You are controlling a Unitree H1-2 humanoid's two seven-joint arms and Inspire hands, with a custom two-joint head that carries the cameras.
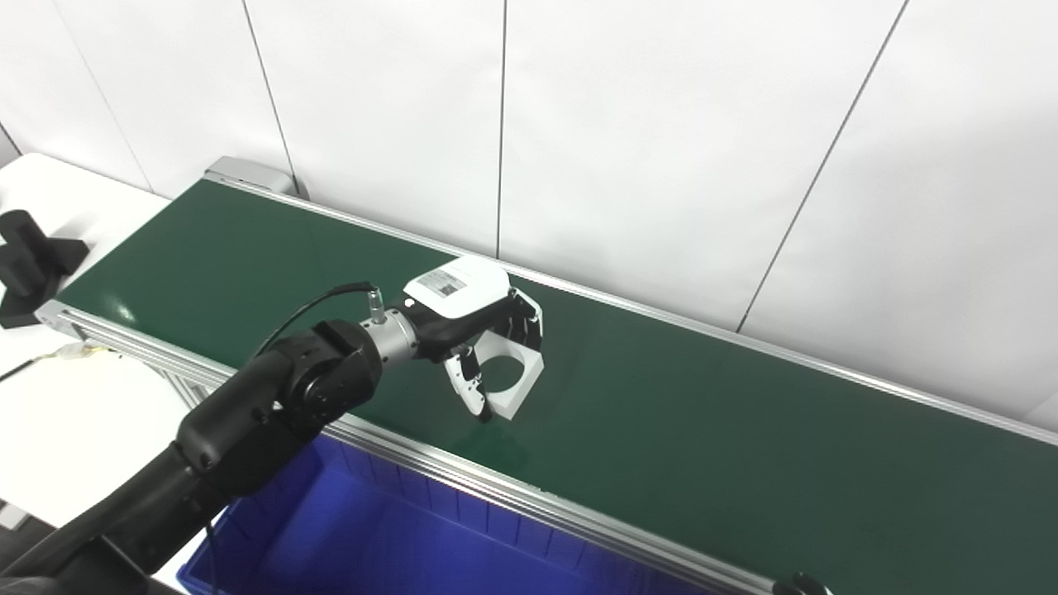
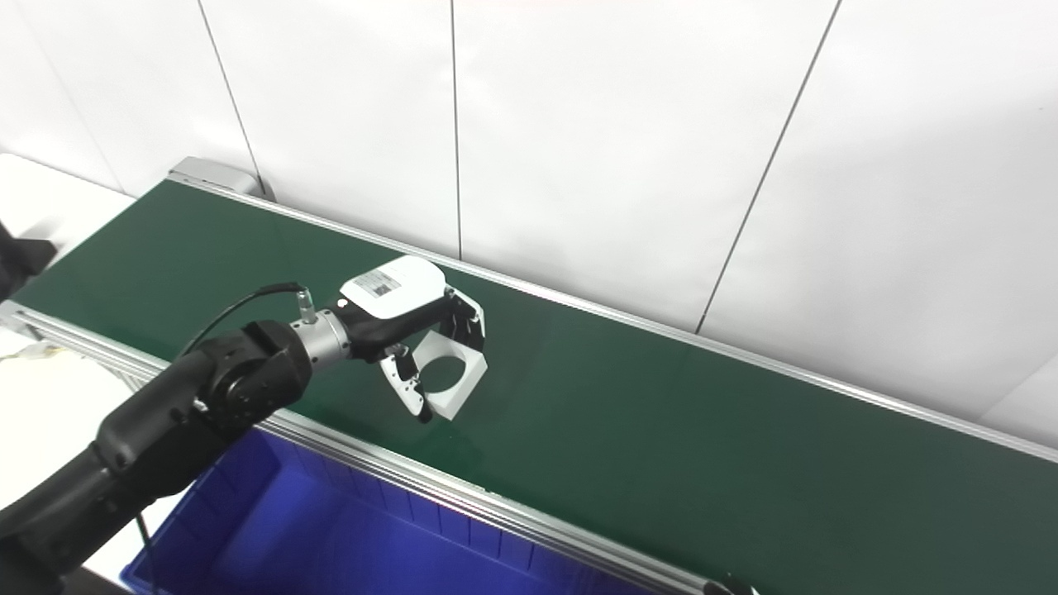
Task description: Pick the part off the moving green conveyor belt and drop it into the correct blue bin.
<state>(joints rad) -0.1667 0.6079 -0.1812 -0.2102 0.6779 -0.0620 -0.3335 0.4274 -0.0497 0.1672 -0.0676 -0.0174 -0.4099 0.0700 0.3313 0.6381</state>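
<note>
A: What are the fingers (image 1: 469, 388) doing?

B: They are curled around a white square block part with a round hole through it (image 1: 514, 373). A thumb sits on the near edge and the dark fingers wrap the far edge, so the left hand (image 1: 467, 318) has the part clamped between them.

A: Where is the part relative to the long dark green conveyor belt (image 1: 702, 430)?

B: Over the belt, about mid-width, tilted so the hole faces the cameras. Whether its lower corner touches the belt surface, I cannot tell.

A: And behind the hand?

B: A white shell with a small label covers the back of the hand. A silver wrist joins it to the black left arm (image 1: 273, 405), which crosses the belt's near aluminium rail (image 1: 463, 475). A thin black cable (image 1: 310, 310) loops above the wrist.

A: Where is the deep blue plastic bin (image 1: 388, 537)?

B: Just below the belt's near rail, under the arm.

A: Anything else beside the belt?

B: A black block-shaped object (image 1: 29, 264) rests on the white table (image 1: 74, 413) at the belt's left end. White wall panels (image 1: 661, 124) run along its far side.
</note>
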